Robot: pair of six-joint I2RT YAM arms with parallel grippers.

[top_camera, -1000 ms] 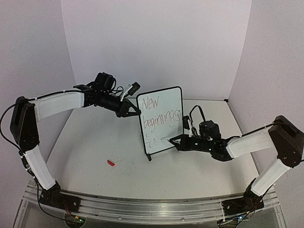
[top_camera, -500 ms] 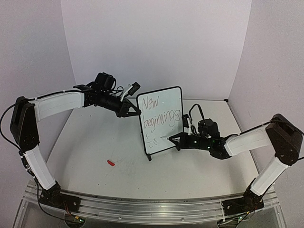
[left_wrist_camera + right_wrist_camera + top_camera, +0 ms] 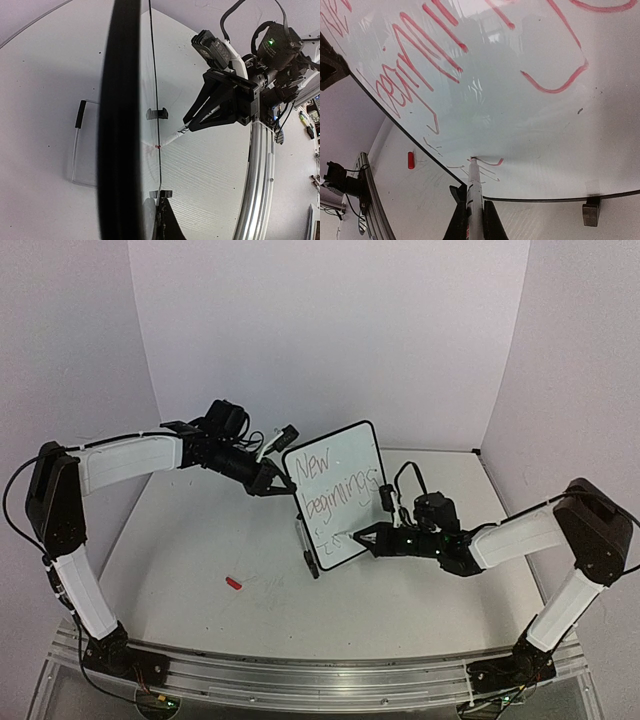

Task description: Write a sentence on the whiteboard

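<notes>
Left gripper [image 3: 280, 480]: clenched on the upper left edge of the tilted whiteboard [image 3: 356, 447].
Right gripper [image 3: 364, 537]: grasping a marker [image 3: 473, 192], its tip touching the board below the sentence [image 3: 338, 490].

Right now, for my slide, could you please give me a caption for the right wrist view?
Right gripper presses a marker tip against the whiteboard, just beneath the red lettering.

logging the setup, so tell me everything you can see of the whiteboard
The whiteboard is a small glossy white panel in a thin black frame with rounded corners and black feet. Tilted sideways, it rests on the table, its front bearing red handwriting reading "New beginnings" plus strokes below. The left hand clamps its upper left edge; the marker in the right hand touches its lower part.
</notes>
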